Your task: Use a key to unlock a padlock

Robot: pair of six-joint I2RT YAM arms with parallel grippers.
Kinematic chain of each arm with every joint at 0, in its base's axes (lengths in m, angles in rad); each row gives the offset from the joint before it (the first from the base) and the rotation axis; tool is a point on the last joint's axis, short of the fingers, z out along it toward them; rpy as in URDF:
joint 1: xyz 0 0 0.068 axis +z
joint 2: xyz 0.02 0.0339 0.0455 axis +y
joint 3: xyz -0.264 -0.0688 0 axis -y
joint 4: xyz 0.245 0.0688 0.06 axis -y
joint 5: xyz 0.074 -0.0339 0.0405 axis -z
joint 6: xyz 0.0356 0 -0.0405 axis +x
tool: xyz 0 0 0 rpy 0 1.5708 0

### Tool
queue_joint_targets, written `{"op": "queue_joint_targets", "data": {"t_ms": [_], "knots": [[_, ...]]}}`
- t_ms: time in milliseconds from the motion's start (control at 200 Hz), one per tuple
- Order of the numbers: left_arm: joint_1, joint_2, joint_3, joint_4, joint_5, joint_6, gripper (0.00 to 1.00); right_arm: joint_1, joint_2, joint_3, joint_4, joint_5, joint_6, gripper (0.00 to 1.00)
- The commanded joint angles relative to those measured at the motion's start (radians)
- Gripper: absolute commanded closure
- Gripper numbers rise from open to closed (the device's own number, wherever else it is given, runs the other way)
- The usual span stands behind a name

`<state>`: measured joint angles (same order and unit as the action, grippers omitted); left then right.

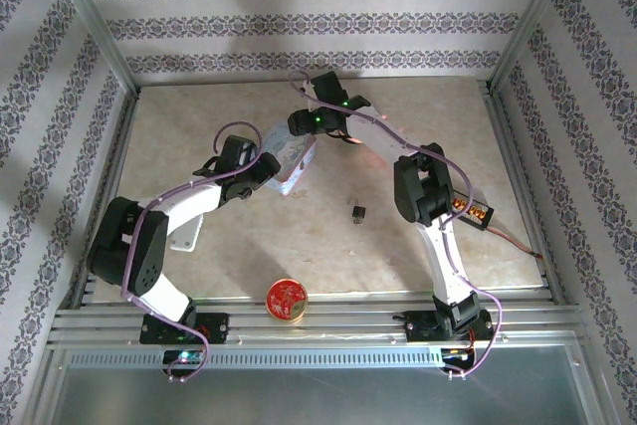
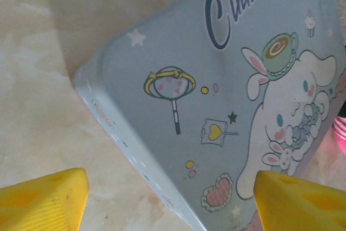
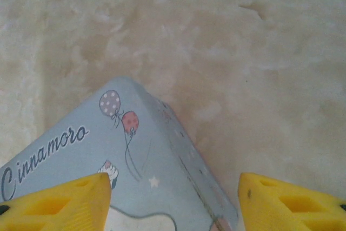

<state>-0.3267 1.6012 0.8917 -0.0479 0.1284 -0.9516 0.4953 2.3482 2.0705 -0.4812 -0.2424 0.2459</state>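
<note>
Bare table (image 1: 249, 246) all round the padlock (image 1: 357, 212) (blue tin (image 1: 296, 164) well apart)

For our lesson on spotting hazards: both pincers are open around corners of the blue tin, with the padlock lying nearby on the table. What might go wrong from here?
The left pincer and right pincer each straddle only a corner of the blue tin; if they close there, it may slip or twist.
A sliding tin could knock the small padlock away.

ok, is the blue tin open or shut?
Shut. The printed lid sits down over the blue tin; no interior visible in either wrist view.
</note>
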Motion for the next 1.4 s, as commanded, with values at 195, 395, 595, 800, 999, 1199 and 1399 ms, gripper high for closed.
{"op": "queue_joint_targets", "data": {"t_ms": [195,395,595,800,999,1199,1399], "knots": [[0.04,0.076,0.044,0.067,0.031,0.034,0.28,0.033,-0.004,-0.064,-0.026,-0.019,-0.005,0.51],[0.047,0.113,0.088,0.066,0.066,0.069,0.36,0.051,-0.125,-0.249,0.045,0.019,0.049,0.55],[0.047,0.161,0.133,0.095,0.131,0.1,0.42,0.083,-0.258,-0.45,0.116,0.067,0.155,0.59],[0.047,0.188,0.161,0.097,0.18,0.114,0.41,0.126,-0.376,-0.655,0.195,0.116,0.287,0.59],[0.047,0.159,0.148,0.088,0.18,0.12,0.4,0.155,-0.456,-0.749,0.211,0.156,0.34,0.59],[0.046,0.115,0.116,0.085,0.175,0.102,0.37,0.164,-0.508,-0.776,0.212,0.18,0.354,0.56],[0.051,0.023,0.084,0.034,0.129,0.085,0.19,0.157,-0.578,-0.807,0.182,0.257,0.356,0.39]]}}
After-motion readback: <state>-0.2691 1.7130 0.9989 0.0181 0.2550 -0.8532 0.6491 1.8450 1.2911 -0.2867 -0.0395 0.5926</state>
